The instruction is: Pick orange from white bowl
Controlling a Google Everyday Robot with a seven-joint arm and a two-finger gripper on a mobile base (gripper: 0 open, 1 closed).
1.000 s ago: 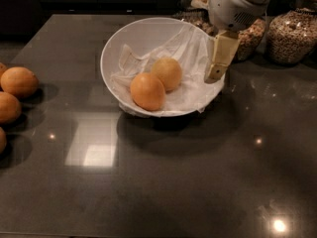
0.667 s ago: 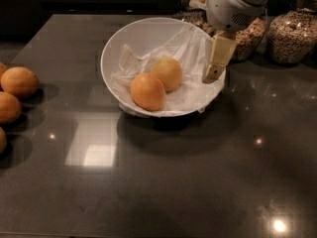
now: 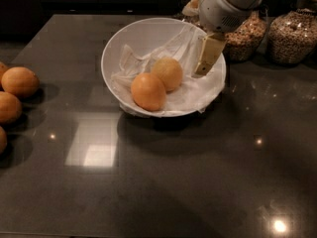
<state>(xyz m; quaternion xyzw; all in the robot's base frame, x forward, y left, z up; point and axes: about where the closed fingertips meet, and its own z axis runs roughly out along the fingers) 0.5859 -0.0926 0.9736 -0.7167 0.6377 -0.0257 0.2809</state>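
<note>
Left edge of the desk (image 3: 163, 182): a group of darker oranges (image 3: 19, 82) lies along the frame border, well apart from everything else. I count at least three, and some are cut off by the edge.

Centre: the white bowl (image 3: 141, 33) sits on the desk, lined with crumpled white paper (image 3: 130, 66). There are two fruits inside, touching each other. The deeper orange fruit (image 3: 148, 91) lies toward the front left. The orange (image 3: 168, 73), paler and yellowish, lies just behind it and to its right, resting on the paper near the bowl's middle.

Right of that: my pincer (image 3: 203, 67) hangs tilted above the bowl's right side. Its cream tip is near the orange but apart from it. I cannot tell from this view whether the pincer is open or closed. The white arm housing (image 3: 223, 6) sits above it.

Far right: glass jars of grains (image 3: 292, 36) stand behind the bowl at the desk's back edge.
</note>
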